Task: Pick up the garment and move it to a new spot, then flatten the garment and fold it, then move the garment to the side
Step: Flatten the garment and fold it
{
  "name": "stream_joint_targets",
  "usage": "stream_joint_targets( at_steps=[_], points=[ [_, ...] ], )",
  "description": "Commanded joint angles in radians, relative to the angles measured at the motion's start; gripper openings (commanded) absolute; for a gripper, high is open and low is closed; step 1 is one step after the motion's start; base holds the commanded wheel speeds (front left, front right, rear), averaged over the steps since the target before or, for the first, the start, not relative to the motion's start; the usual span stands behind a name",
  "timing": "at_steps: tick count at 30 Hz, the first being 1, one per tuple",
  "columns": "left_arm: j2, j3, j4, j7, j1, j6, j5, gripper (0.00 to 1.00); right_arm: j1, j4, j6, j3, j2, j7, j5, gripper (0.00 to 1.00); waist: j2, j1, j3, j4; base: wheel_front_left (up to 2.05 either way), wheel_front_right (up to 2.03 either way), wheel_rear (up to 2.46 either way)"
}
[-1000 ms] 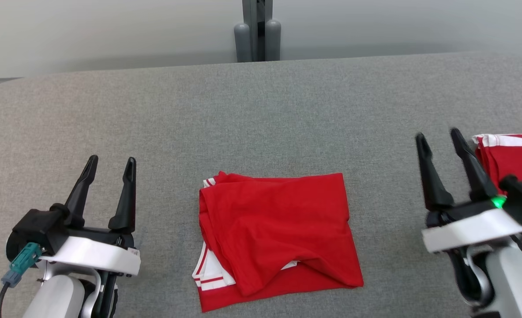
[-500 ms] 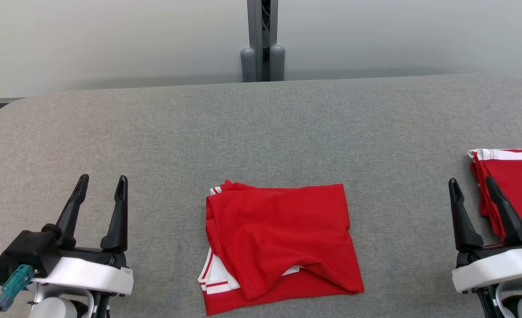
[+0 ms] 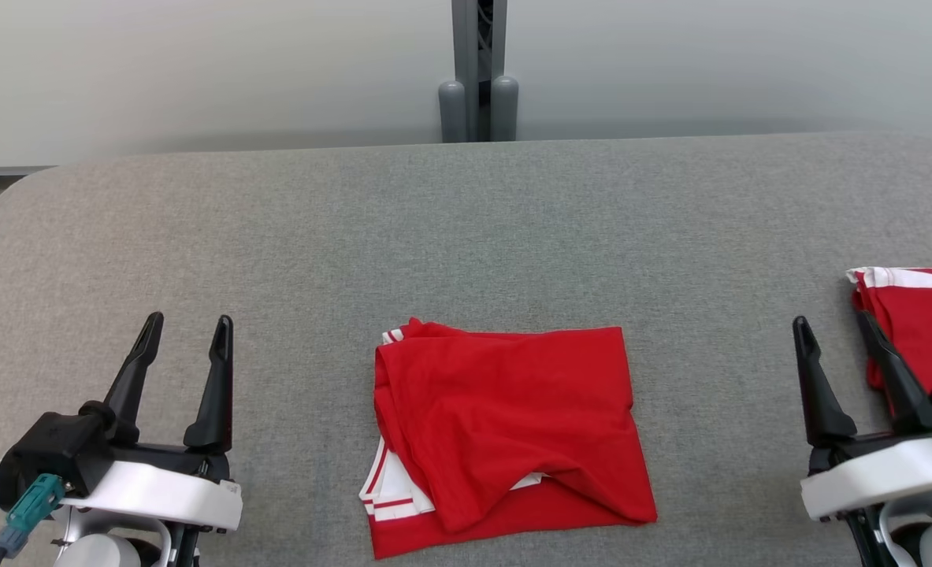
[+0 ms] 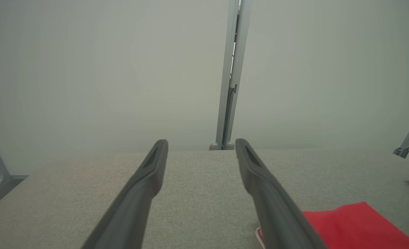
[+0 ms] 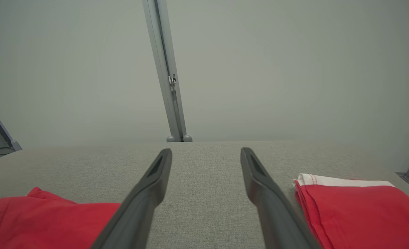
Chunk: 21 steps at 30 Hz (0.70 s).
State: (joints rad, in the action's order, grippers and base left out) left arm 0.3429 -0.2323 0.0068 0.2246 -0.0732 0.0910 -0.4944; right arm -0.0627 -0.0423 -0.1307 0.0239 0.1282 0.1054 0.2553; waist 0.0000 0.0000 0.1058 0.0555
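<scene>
Red with white-striped trim, the garment (image 3: 513, 433) lies folded (a little rumpled on top) on the grey fabric tabletop (image 3: 466, 220), midway along its near edge. The left gripper (image 3: 189, 320) hangs towards the near-left corner, jaws spread and empty. The right gripper (image 3: 833, 320) is spread too, just beside a second red folded pile (image 3: 919, 331) at the right edge.
</scene>
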Motion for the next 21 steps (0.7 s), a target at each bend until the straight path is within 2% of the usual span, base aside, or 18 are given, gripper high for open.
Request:
stream_joint_targets(
  at_steps=[1, 2, 5, 10, 16, 17, 21],
  points=[
    [0.008, 0.0, -0.006, -0.002, -0.011, 0.007, -0.004, 1.0, -0.022, 0.0, 0.0, -0.009, 0.006, -0.006, 0.011, 0.39, 0.0, 0.0, 0.004, 0.006, 0.0, 0.0, 0.0],
    [0.007, -0.002, -0.008, -0.002, -0.015, 0.007, -0.004, 1.0, -0.029, -0.007, 0.0, -0.028, 0.009, -0.015, 0.018, 0.0, 0.0, 0.0, 0.007, 0.01, 0.0, 0.0, 0.0],
    [0.003, -0.008, -0.012, -0.001, -0.024, 0.004, -0.002, 1.0, -0.062, -0.027, 0.0, -0.112, 0.017, -0.024, 0.038, 0.0, 0.0, 0.0, 0.02, 0.025, 0.0, 0.0, 0.0],
    [-0.008, -0.02, -0.01, 0.001, -0.045, 0.0, -0.003, 1.0, -0.117, -0.081, 0.0, -0.313, 0.026, -0.024, 0.087, 0.0, 0.0, 0.0, 0.043, 0.054, 0.0, 0.0, 0.0],
    [-0.027, -0.036, 0.01, 0.007, -0.072, -0.011, -0.007, 1.0, -0.198, -0.198, 0.0, -0.555, 0.05, 0.008, 0.171, 0.0, 0.0, 0.0, 0.07, 0.089, 0.0, 0.0, 0.0],
    [-0.027, -0.036, 0.01, 0.007, -0.072, -0.011, -0.007, 1.0, -0.198, -0.198, 0.0, -0.555, 0.05, 0.008, 0.171, 0.0, 0.0, 0.0, 0.07, 0.089, 0.0, 0.0, 0.0],
    [-0.039, -0.045, 0.029, 0.014, -0.089, -0.02, -0.008, 1.0, -0.266, -0.301, 0.0, -0.696, 0.073, 0.037, 0.227, 0.0, 0.0, 0.0, 0.085, 0.104, 0.0, 0.0, 0.0]
  ],
)
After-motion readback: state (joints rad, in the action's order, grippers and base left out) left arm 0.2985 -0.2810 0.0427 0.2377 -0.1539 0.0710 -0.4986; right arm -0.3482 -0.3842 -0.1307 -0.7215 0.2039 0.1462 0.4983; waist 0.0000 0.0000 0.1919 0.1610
